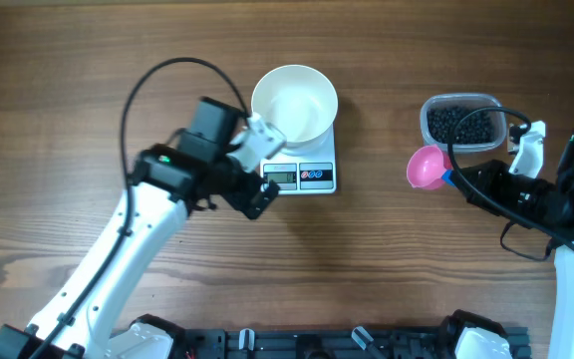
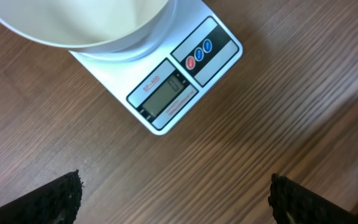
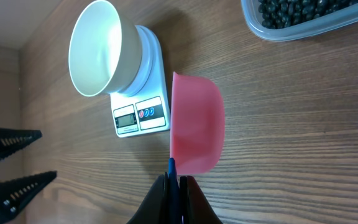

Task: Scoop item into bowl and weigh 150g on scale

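1. Left fingers (image 2: 61, 196) spread wide before the scale (image 2: 104, 71), clear of its display (image 2: 165, 93).
2. Right fingers (image 3: 194, 202) pinch the pink scoop (image 3: 196, 124) beside the tub (image 3: 252, 22) of beads (image 3: 303, 12), seemingly ready to load the empty bowl (image 1: 295, 103) on the scale.

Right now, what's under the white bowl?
The scale sits under the bowl; its display and three buttons show in front. Its weighing platform is covered by the bowl.

a: left wrist view: what is cropped?
b: the bowl (image 2: 92, 40), ahead of the left pincer (image 2: 176, 196), leaves the top edge; only two fingertips (image 2: 58, 200) show.
a: right wrist view?
b: the tub (image 3: 257, 25), ahead-right of the right pincer (image 3: 174, 193), is cut off; scoop (image 3: 197, 124) handle mostly hidden between its fingers.
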Robot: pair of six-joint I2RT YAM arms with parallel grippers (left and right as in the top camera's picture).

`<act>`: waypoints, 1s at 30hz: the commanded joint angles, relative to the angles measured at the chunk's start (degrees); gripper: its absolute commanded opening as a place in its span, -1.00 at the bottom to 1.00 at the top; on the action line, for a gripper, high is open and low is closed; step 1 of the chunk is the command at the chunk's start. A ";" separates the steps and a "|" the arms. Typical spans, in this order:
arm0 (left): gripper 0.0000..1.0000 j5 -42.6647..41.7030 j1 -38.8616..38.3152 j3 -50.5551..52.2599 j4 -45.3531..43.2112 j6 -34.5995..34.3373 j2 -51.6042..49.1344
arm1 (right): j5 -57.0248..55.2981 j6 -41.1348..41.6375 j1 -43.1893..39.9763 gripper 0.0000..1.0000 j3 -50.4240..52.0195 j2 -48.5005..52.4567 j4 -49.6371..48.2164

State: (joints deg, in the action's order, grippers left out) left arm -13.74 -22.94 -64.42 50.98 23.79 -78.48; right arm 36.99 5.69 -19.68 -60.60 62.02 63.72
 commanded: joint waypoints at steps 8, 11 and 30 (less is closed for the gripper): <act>1.00 -8.31 11.69 18.80 -15.28 -2.45 14.14 | -0.17 -1.22 -0.22 -0.91 -1.33 -0.68 -0.07; 1.00 -9.25 12.02 24.04 -20.11 -0.63 21.40 | -0.17 -1.25 -0.22 -0.91 -1.33 -0.63 -0.07; 1.00 -14.08 12.02 26.18 -24.87 4.00 9.99 | -1.42 -1.22 -0.22 -0.91 -1.31 -0.63 0.00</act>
State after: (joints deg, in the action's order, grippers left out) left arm -26.57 -11.14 -38.68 26.20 31.33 -68.42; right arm 35.92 5.69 -19.68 -60.60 62.02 63.86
